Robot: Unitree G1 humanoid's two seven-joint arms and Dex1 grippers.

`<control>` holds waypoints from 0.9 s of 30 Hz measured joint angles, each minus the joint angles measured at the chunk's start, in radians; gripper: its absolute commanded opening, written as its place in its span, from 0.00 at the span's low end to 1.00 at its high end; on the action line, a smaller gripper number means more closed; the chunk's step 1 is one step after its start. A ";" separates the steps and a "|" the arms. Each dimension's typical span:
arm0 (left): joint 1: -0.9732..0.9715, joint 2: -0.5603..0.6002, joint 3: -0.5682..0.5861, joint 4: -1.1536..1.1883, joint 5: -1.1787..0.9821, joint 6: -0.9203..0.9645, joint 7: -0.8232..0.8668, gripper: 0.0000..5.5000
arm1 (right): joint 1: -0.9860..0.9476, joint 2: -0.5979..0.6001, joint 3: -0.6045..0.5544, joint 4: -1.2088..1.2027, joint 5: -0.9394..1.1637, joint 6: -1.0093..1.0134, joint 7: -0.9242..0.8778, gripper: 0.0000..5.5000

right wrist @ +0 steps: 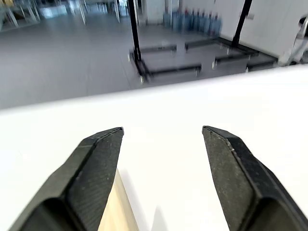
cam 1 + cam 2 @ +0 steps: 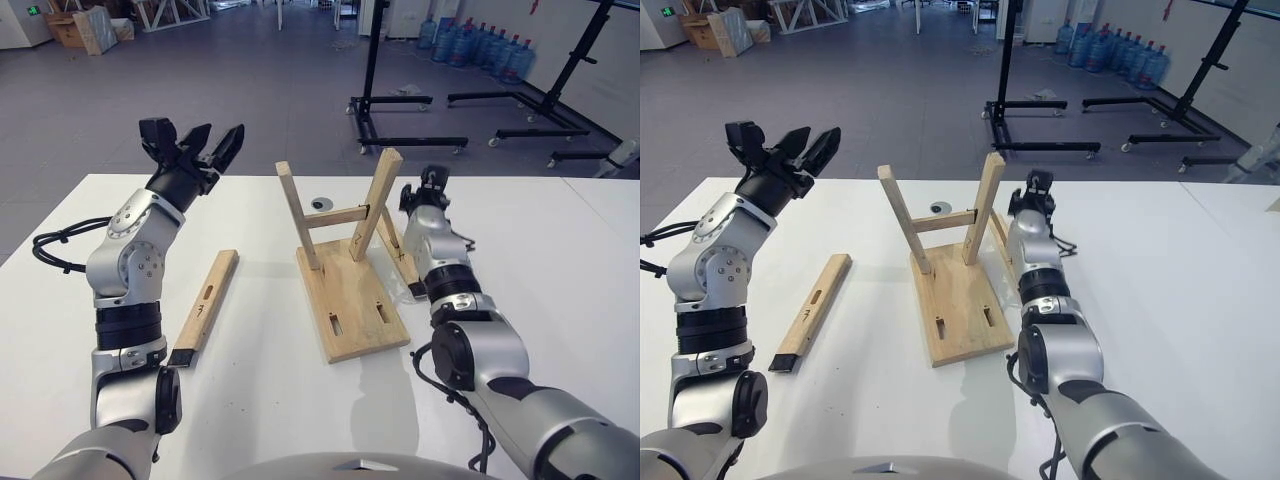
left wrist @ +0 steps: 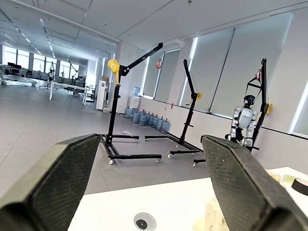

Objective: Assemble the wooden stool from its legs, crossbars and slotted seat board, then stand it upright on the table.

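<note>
Half-built stool [image 2: 352,300] lies just beside released right end effector [image 1: 162,130]; left end effector [image 2: 200,138] released.

Silver arms [image 2: 130,262] (black cables [image 2: 47,247]) end in black fingers [image 2: 228,145]

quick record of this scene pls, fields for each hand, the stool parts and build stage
left hand: open, empty, raised over the left side of the table
right hand: open, empty, low beside the standing legs
seat board: flat on the table
standing legs: two, tilted, set in the seat board
crossbar: joins the two legs
loose slotted piece: flat on the table, left of the seat board
build stage: partly assembled, not upright
</note>
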 measured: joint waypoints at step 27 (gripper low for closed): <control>0.317 0.198 0.236 -0.252 -0.212 0.220 -0.008 0.87 | 0.727 -0.378 -0.011 -1.340 0.437 0.898 0.553 0.84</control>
